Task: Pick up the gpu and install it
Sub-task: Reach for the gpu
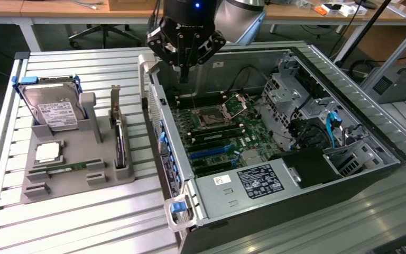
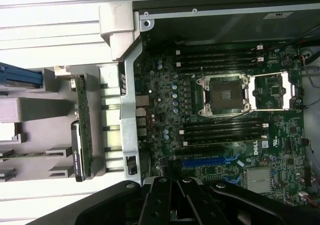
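Gripper point(image 1: 183, 76) point(image 2: 172, 195): black fingers pressed together, nothing pinched. It hangs above the open case point(image 1: 295, 211), near one end wall.

The gpu point(image 1: 120, 145) point(image 2: 83, 130) is not in the case. It is outside the side wall, well apart from the gripper and lower, toward the exterior view's left. One thin flat dark card stands on its long edge in a holder slot, with its narrow silver-grey metal bracket sticking up at the end nearer the gripper. From the wrist camera it shows edge-on as a green board edge with a black strip alongside.

Holder point(image 1: 69, 182): one grey moulded matte block, blocky ribs and slots. It also carries:
- 1 hard drive point(image 1: 55, 112), a boxy silver unit with a white label, propped up in a blue-edged frame
- 1 square silver processor chip point(image 1: 48, 152), lying flat
- 1 narrow green memory stick point(image 1: 65, 168), lying in a slot

All three are farther from the gripper than the gpu.

Below the gripper is the motherboard point(image 1: 210, 143) point(image 2: 165, 110), a dark green board densely populated. It has 1 square processor socket point(image 2: 222, 95) in a shiny metal frame with its cover plate swung open beside it. Long black slots run on both sides of the socket, and there is 1 blue slot point(image 2: 210, 161).

The table point(image 1: 83, 222) is pale ribbed metal with parallel grooves.
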You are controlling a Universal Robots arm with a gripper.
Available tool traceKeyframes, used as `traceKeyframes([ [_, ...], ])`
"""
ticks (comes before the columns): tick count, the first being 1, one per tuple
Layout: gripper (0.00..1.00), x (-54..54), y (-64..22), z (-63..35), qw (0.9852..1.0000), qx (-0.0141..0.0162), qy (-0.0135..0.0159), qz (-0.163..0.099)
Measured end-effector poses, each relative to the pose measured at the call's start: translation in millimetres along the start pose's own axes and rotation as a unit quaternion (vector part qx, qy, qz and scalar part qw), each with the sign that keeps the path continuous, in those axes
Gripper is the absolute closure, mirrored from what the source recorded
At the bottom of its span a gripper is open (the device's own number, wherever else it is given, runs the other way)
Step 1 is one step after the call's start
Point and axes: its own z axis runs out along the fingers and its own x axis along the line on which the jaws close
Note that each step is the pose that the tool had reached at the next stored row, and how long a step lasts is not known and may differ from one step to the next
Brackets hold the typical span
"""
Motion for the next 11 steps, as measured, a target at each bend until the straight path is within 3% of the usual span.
traceKeyframes([
  [11,0.89,3.6,-0.3,-0.1,1.0000,0.0008,-0.0001,0.000],
])
